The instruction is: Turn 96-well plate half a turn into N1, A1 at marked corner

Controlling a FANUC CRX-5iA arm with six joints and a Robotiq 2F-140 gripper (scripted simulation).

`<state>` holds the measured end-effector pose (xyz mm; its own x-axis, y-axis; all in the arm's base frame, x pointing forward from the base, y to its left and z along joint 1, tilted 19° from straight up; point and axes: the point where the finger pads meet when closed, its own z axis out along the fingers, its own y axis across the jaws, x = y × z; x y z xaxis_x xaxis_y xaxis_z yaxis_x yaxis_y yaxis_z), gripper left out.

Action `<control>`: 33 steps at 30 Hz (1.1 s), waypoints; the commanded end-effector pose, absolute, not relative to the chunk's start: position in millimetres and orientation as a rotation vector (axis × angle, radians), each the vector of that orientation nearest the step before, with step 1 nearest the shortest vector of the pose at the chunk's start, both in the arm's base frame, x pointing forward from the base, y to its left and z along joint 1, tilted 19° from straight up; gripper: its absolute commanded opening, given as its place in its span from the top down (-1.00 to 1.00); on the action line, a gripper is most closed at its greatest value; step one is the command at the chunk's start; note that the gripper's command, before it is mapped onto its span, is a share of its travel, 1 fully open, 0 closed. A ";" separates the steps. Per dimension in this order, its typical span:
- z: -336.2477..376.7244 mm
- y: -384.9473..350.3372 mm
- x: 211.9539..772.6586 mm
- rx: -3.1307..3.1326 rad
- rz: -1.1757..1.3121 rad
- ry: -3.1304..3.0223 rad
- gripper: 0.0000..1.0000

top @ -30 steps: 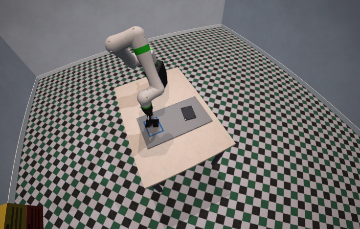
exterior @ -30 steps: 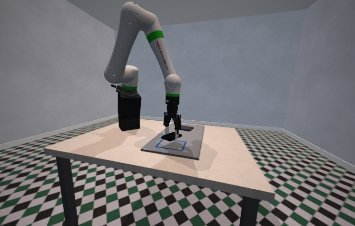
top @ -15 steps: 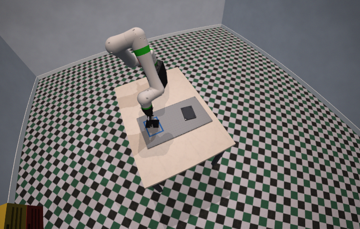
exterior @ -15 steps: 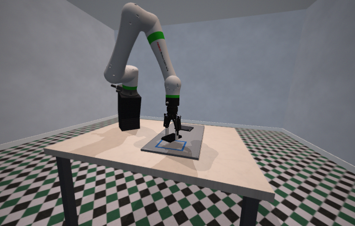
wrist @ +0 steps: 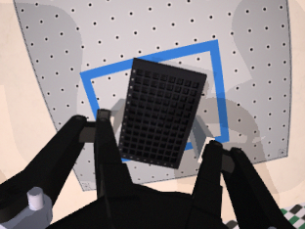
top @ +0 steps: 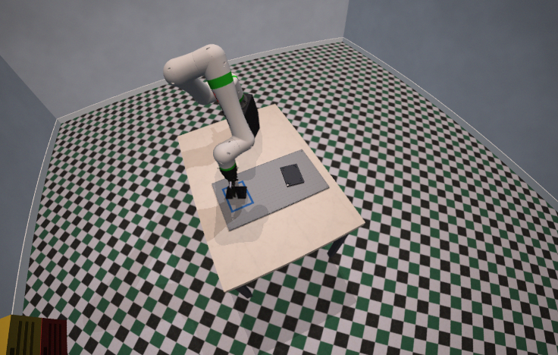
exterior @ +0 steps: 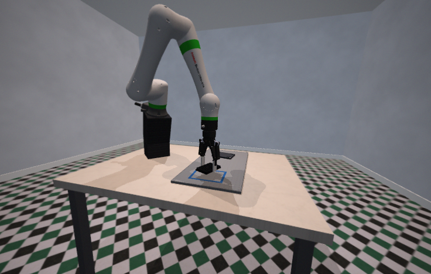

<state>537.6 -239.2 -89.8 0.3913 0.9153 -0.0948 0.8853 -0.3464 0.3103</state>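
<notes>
the 96-well plate is out of the nest and sits between the fingers of the gripper, which are clamped on its long sides at a middling width. it hangs low over the taped blue outline b1 on the grey deck — whether it already touches the deck cannot be told from these views. in the wrist view the plate is skewed against the outline, so the turn looks partly made at best; which corner is the cut one cannot be made out.

so the lift-out from the plate nest n1 looks done, and that nest lies dark and unoccupied at the far end of the deck, well apart from the gripper. left to do, by my reading: finish the half turn — probably by setting the plate down on b1 and regripping — then carry it back and seat it flat inside the locators with a1 at the marked corner.

counts: one arm, one gripper with two fingers, one plate, one nest, one taped outline, one deck, one tabletop, one black pedestal under the arm. one yellow-and-red box stands on the floor in the corner of the top view.
</notes>
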 end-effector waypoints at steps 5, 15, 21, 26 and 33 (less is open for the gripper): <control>-94.7 -240.4 539.0 2.343 0.137 1.572 1.00; -99.7 -241.4 540.4 2.343 0.137 1.572 1.00; -103.5 -242.3 541.4 2.343 0.137 1.572 1.00; -106.7 -243.0 542.2 2.343 0.137 1.572 1.00; -109.8 -243.6 543.1 2.343 0.137 1.572 1.00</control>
